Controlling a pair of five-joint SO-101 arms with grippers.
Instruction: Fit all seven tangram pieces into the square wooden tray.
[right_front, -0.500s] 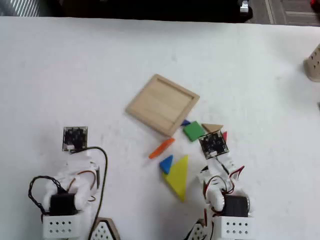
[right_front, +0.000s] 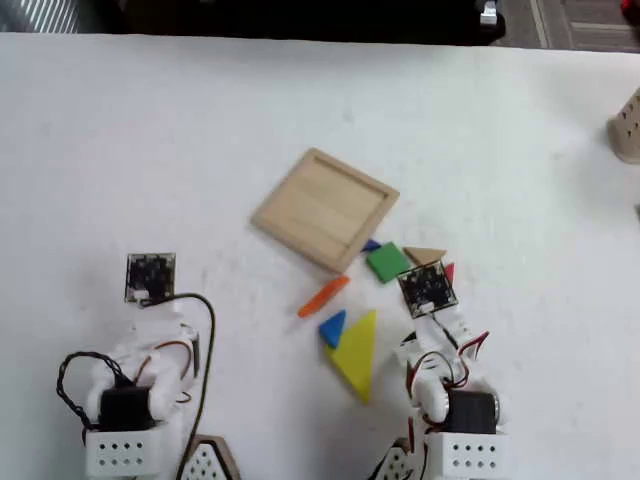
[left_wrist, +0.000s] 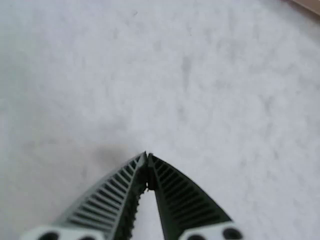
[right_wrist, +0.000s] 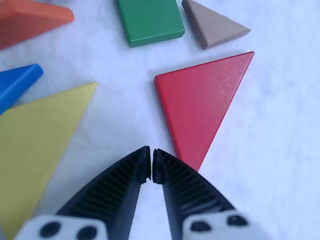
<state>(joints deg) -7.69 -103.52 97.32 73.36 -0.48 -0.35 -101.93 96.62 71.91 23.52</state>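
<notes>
High view takes in the white table (right_front: 150, 120), with the square wooden tray (right_front: 325, 209) near its middle, turned at an angle, its floor bare wood. Every piece I can see lies outside it on the table, clustered off the tray's near corner, on the right arm's side.

The left gripper (left_wrist: 146, 156) hangs over bare tabletop well away from the pieces, its fingers pressed together on nothing. The right gripper (right_wrist: 151, 157) is likewise pressed together (tips all but touching, holding nothing), low over the table between the yellow triangle (right_wrist: 40, 135) and the red triangle (right_wrist: 200, 105), just beside the red one's edge.

The yellow triangle is the biggest piece, nearest the arm bases. The red triangle lies flat close to it. Beyond sit the green square (right_front: 387, 262) and, just beside it, the tan triangle (right_front: 424, 255). The orange piece (right_front: 323, 296) lies near the tray's corner. The blue triangle (right_front: 333, 326) touches the yellow one. A small dark blue piece (right_front: 371, 245) sits against the tray's edge, next to the green square.
</notes>
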